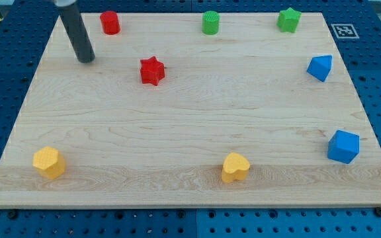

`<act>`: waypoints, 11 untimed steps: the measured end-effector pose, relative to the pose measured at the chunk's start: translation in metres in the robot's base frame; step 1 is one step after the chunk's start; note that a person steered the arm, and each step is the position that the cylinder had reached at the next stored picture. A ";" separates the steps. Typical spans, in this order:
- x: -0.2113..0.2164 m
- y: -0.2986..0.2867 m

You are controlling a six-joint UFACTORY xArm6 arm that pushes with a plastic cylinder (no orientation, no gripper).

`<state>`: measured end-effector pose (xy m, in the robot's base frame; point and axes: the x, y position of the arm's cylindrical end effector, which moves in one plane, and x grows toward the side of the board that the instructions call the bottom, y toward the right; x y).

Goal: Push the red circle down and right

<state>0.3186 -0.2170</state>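
Observation:
The red circle (110, 22), a short cylinder, stands near the top left of the wooden board (190, 139). My tip (86, 59) rests on the board below and to the left of the red circle, a short gap apart from it. A red star (152, 71) lies below and to the right of the red circle, to the right of my tip.
A green circle (210, 22) and a green star (288, 20) sit along the top edge. A blue triangular block (320, 67) and a blue cube-like block (343, 146) are at the right. A yellow block (49, 162) and a yellow heart (235, 167) are near the bottom.

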 end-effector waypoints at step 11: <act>0.001 0.100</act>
